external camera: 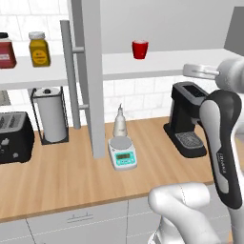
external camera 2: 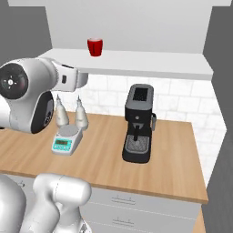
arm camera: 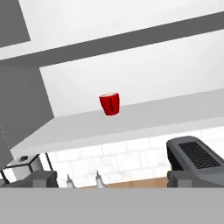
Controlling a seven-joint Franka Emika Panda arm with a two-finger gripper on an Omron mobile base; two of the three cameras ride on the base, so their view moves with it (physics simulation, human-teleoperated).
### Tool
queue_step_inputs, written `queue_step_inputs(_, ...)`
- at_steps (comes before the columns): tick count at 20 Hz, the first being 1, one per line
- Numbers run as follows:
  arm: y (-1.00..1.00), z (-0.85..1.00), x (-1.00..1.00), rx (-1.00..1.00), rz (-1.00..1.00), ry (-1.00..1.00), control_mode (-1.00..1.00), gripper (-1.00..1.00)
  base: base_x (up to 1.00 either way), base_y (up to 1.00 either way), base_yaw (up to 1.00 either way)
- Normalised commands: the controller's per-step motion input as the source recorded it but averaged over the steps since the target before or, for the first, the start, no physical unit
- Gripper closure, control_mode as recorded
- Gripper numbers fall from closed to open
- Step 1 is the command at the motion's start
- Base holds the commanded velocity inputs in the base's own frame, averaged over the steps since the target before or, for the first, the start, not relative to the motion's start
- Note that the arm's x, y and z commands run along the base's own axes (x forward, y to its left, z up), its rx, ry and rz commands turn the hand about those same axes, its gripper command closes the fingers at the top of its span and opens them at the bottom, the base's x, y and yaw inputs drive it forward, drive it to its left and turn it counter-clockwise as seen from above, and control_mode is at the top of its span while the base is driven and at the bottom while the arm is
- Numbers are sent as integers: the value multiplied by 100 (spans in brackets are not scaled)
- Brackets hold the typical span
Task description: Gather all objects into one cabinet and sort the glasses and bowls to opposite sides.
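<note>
Two base cameras look forward and down from behind the arm's left and right, sharing the counter (external camera: 71, 176) and red cup (external camera: 139, 49), while the hand camera tilts upward toward that cup.

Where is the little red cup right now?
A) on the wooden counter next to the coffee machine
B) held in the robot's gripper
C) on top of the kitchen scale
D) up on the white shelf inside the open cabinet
D: the red cup stands upright by itself on the white shelf of the open cabinet, well above the coffee machine and the scale down on the counter.
</note>
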Motion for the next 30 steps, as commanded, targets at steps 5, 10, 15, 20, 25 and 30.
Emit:
queue_step_inputs(5, 0, 0, 40, -9, 6, 0, -100, -100, 0, 0, 0)
queue_step_inputs(10, 0, 0, 44, 0, 7, 0, -100, -100, 0, 0, 0)
queue_step_inputs(15, -1, 0, 29, 0, 6, 0, -100, -100, 0, 0, 0)
queue_step_inputs(20, 0, 0, 40, 0, 4, 0, -100, -100, 0, 0, 0)
queue_step_inputs(25, 29, 0, 38, -8, 0, 0, -100, -100, 0, 0, 0)
queue_step_inputs(30, 26, 0, 25, -11, 0, 0, -100, -100, 0, 0, 0)
